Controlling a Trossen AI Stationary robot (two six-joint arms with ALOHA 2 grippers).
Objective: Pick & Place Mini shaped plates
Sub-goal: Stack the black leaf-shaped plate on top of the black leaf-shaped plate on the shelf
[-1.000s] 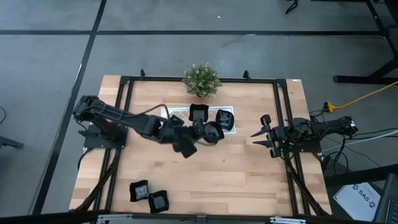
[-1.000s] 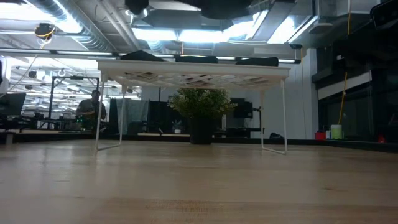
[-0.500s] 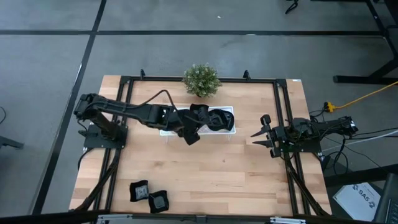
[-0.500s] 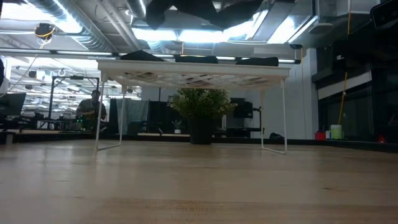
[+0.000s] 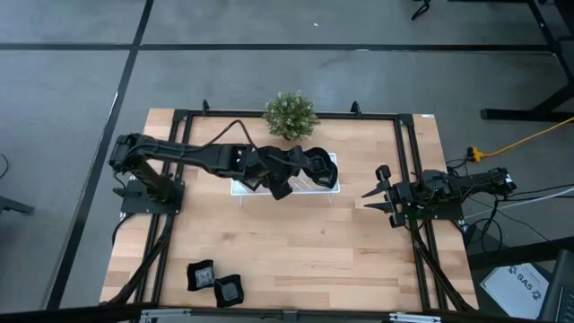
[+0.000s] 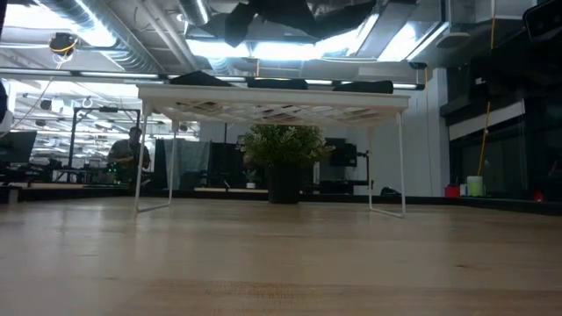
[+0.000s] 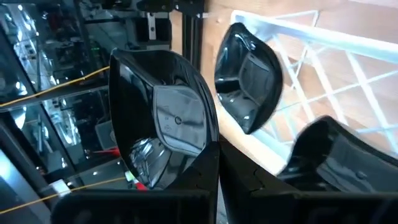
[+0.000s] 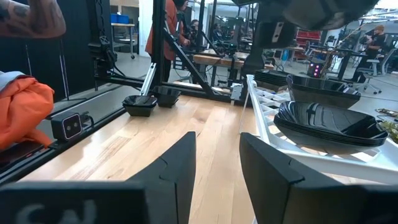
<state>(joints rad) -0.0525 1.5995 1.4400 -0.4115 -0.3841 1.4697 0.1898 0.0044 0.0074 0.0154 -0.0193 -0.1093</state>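
White raised tray (image 5: 328, 186) carries glossy black plates (image 8: 329, 127), stacked. One black squarish plate (image 7: 165, 134), greyish centre, is held clamped in the left pincer (image 7: 217, 163) above the tray, arm stretched across. Two further plates (image 5: 213, 282) lie at the surface's near edge. Right pincer (image 5: 377, 192) is parked beside the tray, partly open, empty.

Left arm stretches across the upper centre of the high view, its tool (image 5: 285, 179) clamped closed. Right arm waits at right edge, its tool (image 5: 378, 193) parted.
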